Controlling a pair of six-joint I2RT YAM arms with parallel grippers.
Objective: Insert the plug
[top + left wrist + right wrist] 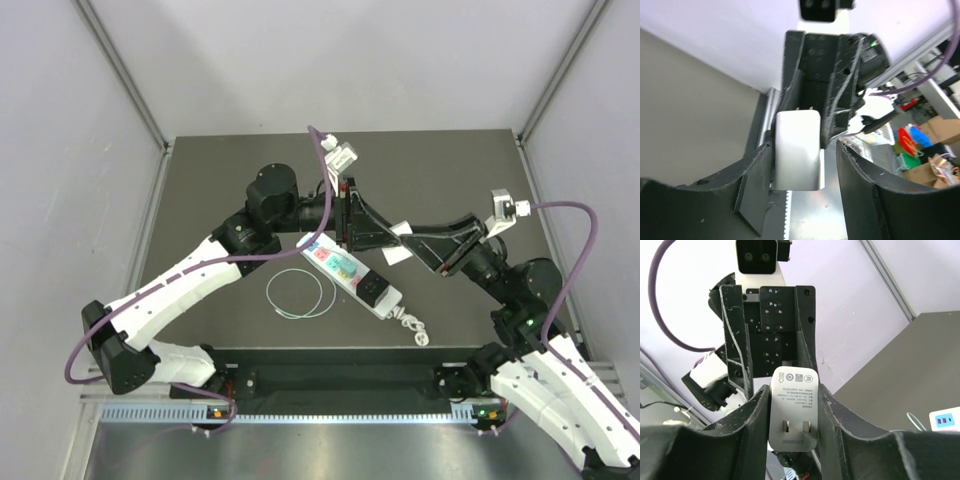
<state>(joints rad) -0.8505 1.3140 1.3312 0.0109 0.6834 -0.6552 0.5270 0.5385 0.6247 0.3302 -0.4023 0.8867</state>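
Top external view: white power strip [350,275] flat on the tabletop [450,170], nothing in it yet. Right wrist view: right hand [792,405] clamped on the plug [794,410], up in the air, prongs facing out. Left wrist view: left hand [805,170] apart, touching the plug on one side only. Looks like a hand-over. Next: point prongs down, line up with a socket, push in.

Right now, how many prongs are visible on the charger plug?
2. Both on the labelled face of the charger plug, side by side below the print: left prong, right prong. None look hidden.
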